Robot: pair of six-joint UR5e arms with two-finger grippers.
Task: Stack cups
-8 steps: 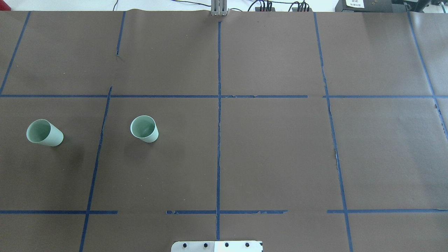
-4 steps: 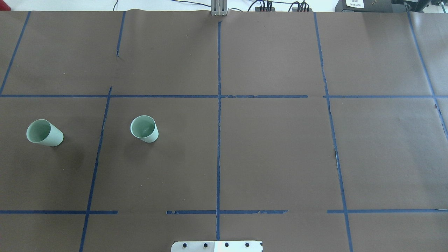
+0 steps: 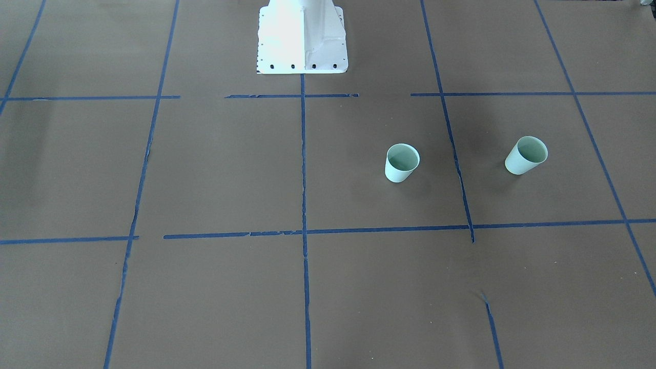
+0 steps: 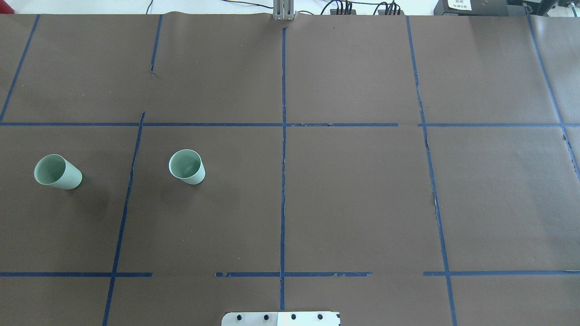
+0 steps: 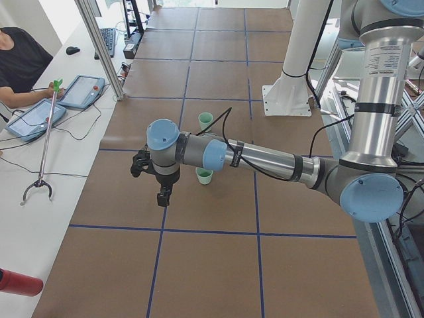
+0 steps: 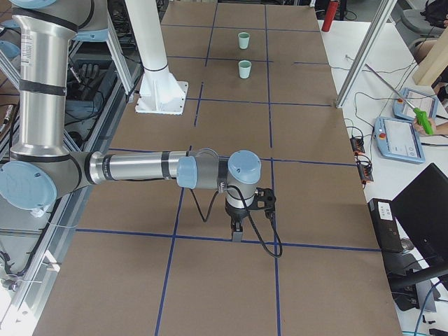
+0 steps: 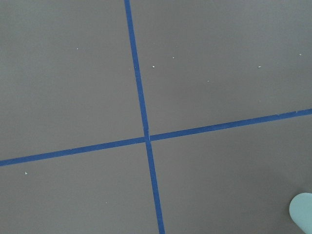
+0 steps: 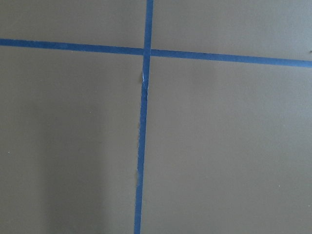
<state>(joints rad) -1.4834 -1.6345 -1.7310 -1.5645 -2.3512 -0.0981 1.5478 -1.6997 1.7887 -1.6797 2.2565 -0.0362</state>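
Two pale mint-green cups stand upright and apart on the brown table, on my left side. One cup (image 4: 57,171) (image 3: 526,155) is far left; the other cup (image 4: 186,166) (image 3: 402,163) is nearer the middle. In the exterior left view the far-left cup (image 5: 205,176) is partly hidden behind my left arm. A sliver of a cup (image 7: 302,213) shows at the left wrist view's bottom right corner. My left gripper (image 5: 162,197) hangs over the table near that cup. My right gripper (image 6: 236,232) hangs over bare table far from both cups (image 6: 244,68). I cannot tell whether either is open or shut.
Blue tape lines (image 4: 283,149) divide the table into squares. The white robot base plate (image 4: 281,318) sits at the near edge. An operator (image 5: 16,63) with tablets and a grabber stick (image 5: 43,142) sits beyond the far edge.
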